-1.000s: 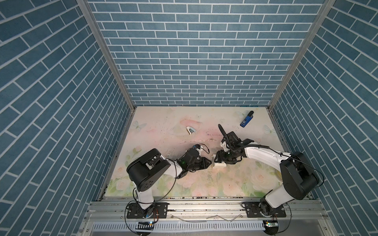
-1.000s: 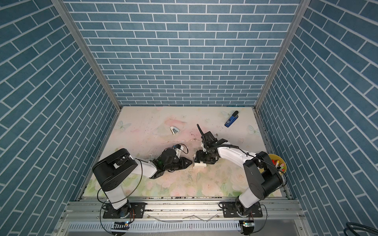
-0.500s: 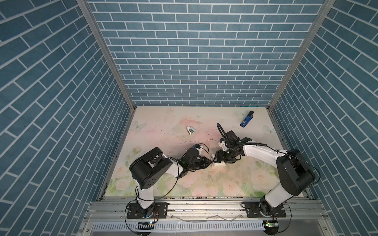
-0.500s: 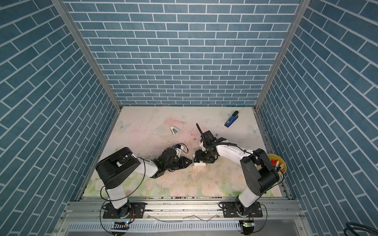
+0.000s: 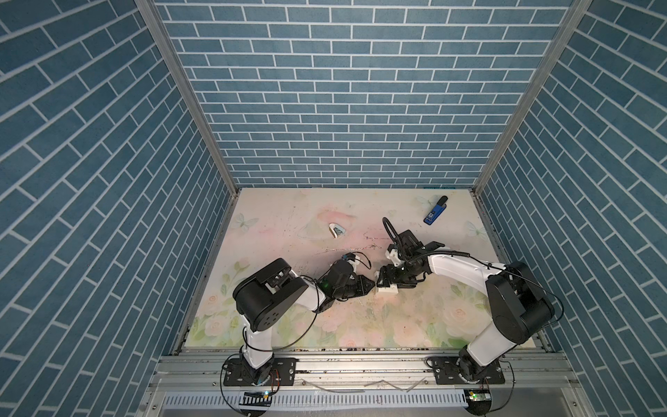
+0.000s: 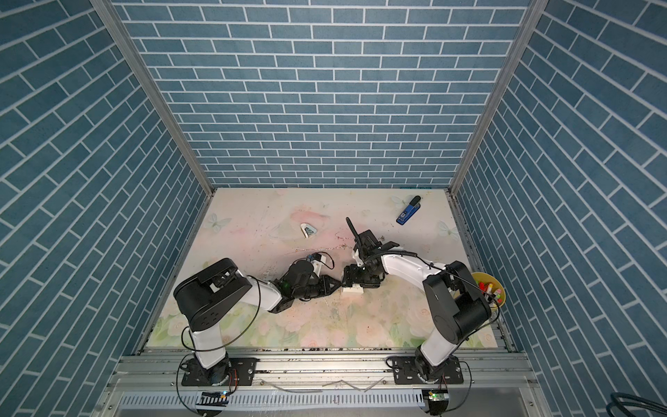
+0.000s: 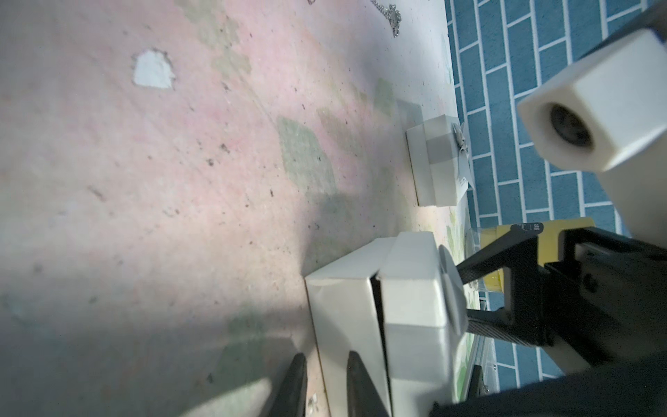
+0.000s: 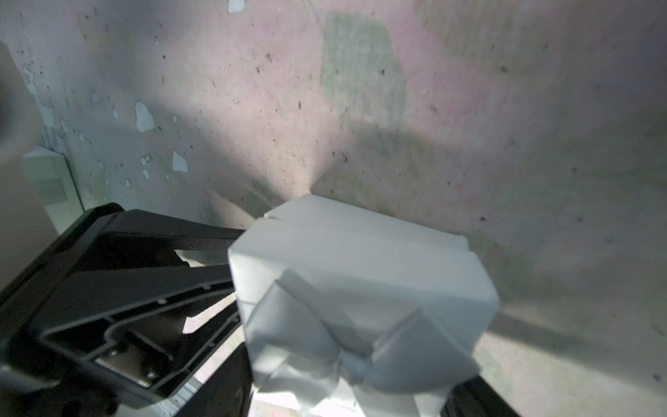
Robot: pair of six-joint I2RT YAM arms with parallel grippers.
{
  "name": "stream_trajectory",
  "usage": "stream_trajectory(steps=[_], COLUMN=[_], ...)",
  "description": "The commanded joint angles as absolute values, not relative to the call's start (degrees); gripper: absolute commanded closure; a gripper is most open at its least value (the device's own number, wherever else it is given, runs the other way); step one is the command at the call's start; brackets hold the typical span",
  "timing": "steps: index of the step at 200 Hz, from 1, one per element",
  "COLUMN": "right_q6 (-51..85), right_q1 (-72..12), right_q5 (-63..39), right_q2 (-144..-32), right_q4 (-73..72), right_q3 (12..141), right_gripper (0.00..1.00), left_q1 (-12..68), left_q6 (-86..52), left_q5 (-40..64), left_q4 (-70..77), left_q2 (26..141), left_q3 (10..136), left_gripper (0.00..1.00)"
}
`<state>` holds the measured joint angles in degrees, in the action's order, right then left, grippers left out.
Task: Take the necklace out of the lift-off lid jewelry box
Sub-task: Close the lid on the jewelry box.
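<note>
The white jewelry box (image 5: 387, 289) sits on the counter (image 5: 325, 325) between the two arms. In the left wrist view its lid (image 7: 411, 289) sits askew, a dark gap parting it from the base (image 7: 343, 317). The left hand (image 7: 325, 379) is almost clenched, tips slightly apart at the base's side, with nothing visibly between them. The right hand (image 5: 386, 281) straddles the lid's bowed top; whether it presses, I cannot tell. What looks like the necklace (image 7: 392, 16), a thin chain, lies on the counter outside the box.

Blue brick walls (image 5: 343, 90) are standing around three sides of the desk (image 5: 361, 325). Bright light is shining on its pale flower picture.
</note>
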<state>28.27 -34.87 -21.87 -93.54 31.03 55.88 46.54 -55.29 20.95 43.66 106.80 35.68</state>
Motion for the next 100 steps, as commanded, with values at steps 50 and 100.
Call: stream_trajectory(steps=[50,100], right_q6=[27.8,30.43], right_q1=[-35.14,-32.38], right_q5=[-29.48,-31.99], right_q2=[-93.86,-92.16], right_q4=[28.95,26.03], right_q3=[57.34,54.41], right_gripper=[0.2,0.18], left_q1=[47.99,48.03], left_q6=[-55.12,-55.56], left_q5=[22.25,21.97], left_q4=[44.95,46.23], left_q2=[108.46,108.63], left_q3=[36.66,35.94], left_gripper=[0.78,0.78])
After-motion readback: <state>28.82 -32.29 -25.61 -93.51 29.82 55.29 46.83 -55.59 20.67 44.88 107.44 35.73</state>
